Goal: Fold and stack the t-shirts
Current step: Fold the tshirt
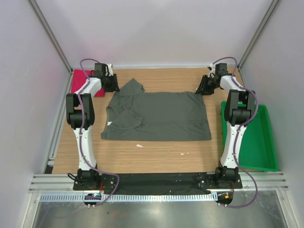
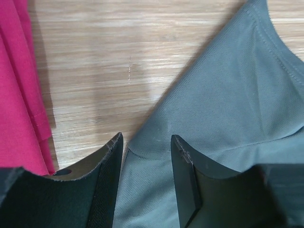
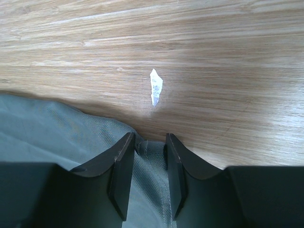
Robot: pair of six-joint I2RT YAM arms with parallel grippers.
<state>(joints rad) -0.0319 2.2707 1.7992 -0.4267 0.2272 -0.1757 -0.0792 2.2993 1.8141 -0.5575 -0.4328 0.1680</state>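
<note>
The dark grey-olive t-shirt (image 1: 161, 116) lies spread flat in the middle of the wooden table, with its left sleeve and collar area folded over. The pinkish-red t-shirt (image 1: 80, 81) lies folded at the far left corner, behind the left arm. My left gripper (image 1: 115, 84) is low at the grey shirt's far left corner. In the left wrist view it (image 2: 146, 142) is open, with grey cloth (image 2: 228, 104) between the jaws and red cloth (image 2: 19, 104) to the left. My right gripper (image 1: 202, 88) is at the far right corner. Its jaws (image 3: 149, 142) stand narrowly apart astride the grey hem (image 3: 57, 128).
A green plastic tray (image 1: 259, 142) stands along the right edge of the table beside the right arm. Small white scraps lie on the wood in front of the shirt (image 1: 139, 145) and near the right gripper (image 3: 156, 86). Enclosure walls stand on three sides.
</note>
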